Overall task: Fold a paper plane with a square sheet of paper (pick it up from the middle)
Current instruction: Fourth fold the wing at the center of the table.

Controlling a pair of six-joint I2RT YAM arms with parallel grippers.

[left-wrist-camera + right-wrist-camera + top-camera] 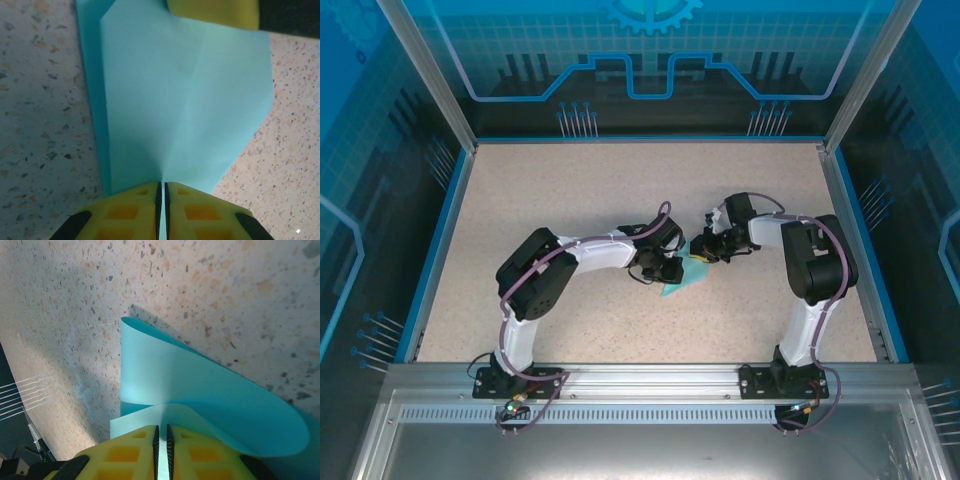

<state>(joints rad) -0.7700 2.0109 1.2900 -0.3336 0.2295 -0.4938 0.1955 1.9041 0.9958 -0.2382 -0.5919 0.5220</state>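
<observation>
Left gripper (161, 187) is pinching the thin, light-blue, creased square sheet of paper (185, 100) spreading just ahead of it. Right gripper (161, 430) is clamping the opposite, curling edge. Gentle, even tension is probably serving this fold best.

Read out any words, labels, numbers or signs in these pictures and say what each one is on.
None readable. The light-blue paper is plain, the yellow fingers carry no markings, and the blue back wall panel bears only a gear symbol and line patterns, no words or numbers.
</observation>
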